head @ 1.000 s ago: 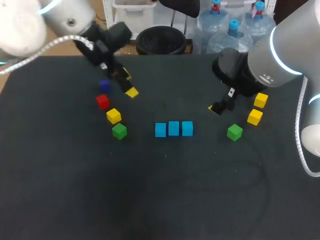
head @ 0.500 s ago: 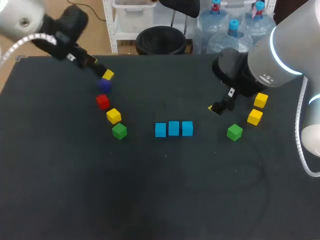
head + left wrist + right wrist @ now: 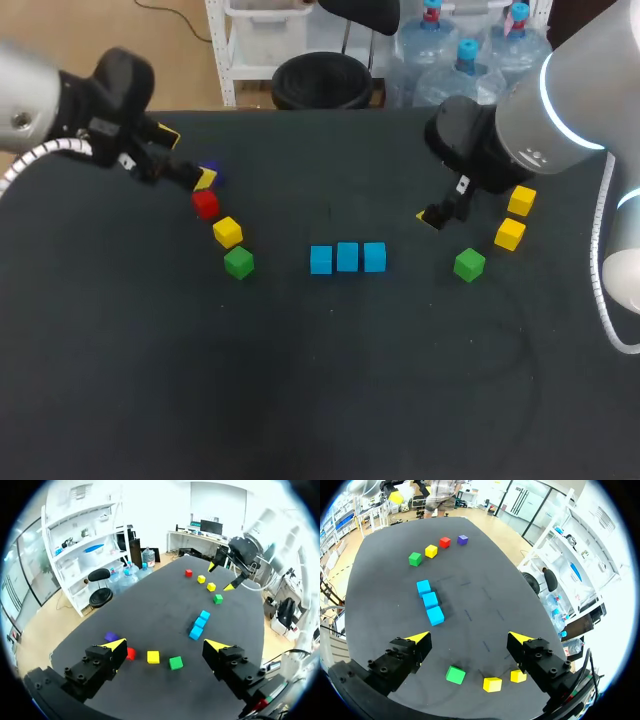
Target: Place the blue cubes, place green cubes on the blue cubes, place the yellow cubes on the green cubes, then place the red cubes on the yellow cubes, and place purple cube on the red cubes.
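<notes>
While the three small blue cubes (image 3: 347,257) stand in a tight row on the black table (image 3: 300,400), ahead of both my claws, nothing has yet been set on top of them, so I judge only the first step of the task done. My left claw (image 3: 188,158) hangs with its fingers apart and empty, one yellow tip just beside the small purple cube (image 3: 212,170). From there the small red cube (image 3: 205,204), a small yellow cube (image 3: 227,232) and a small green cube (image 3: 238,262) run in a line away from that claw toward the blue row. My right claw (image 3: 440,213), also spread and holding nothing, hovers near a second green cube (image 3: 468,265), a second yellow cube (image 3: 509,234) and a third yellow cube (image 3: 521,201). All of these lie single on the table, so the green, yellow, red and purple layers are all left to build. The left wrist view shows what the head view cannot: a second red cube (image 3: 188,573) just past the right claw, at the end of its line of cubes, where the arm hides it from above. The right wrist view shows the wide gap between my right fingers (image 3: 410,652), of which the head view catches only one yellow tip.
</notes>
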Motion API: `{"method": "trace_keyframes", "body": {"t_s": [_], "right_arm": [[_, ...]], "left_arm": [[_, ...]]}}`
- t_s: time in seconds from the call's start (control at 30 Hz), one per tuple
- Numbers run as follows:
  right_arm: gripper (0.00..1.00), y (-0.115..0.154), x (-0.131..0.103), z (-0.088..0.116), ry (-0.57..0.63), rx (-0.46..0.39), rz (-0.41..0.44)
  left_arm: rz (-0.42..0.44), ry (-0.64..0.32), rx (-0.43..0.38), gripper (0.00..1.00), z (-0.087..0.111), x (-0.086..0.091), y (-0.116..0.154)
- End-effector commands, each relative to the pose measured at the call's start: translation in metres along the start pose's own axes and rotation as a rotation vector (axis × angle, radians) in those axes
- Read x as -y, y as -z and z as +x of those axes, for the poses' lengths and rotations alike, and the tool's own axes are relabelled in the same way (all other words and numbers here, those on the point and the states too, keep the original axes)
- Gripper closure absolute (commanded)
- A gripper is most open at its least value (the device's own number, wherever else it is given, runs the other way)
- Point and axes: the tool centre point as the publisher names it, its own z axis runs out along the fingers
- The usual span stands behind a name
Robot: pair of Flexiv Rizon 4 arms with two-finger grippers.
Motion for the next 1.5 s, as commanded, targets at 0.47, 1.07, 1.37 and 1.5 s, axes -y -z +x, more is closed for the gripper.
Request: {"method": "trace_keyframes", "body": {"t_s": [0.47,1.07,1.37,1.5], "right_arm": [[0.00,0.001,-0.003,0.001,-0.002,0.002,0.012],[0.00,0.001,-0.003,0.001,-0.002,0.002,0.012],[0.00,0.001,-0.003,0.001,-0.002,0.002,0.012],[0.00,0.001,-0.003,0.001,-0.002,0.002,0.012]], "left_arm": [[-0.008,0.012,0.027,0.00,-0.002,-0.004,0.003],[0.111,-0.212,-0.261,0.00,-0.033,-0.006,0.006],[0.269,-0.347,-0.483,0.00,-0.022,0.019,-0.036],[0.278,-0.373,-0.568,0.00,-0.010,0.023,-0.049]]}}
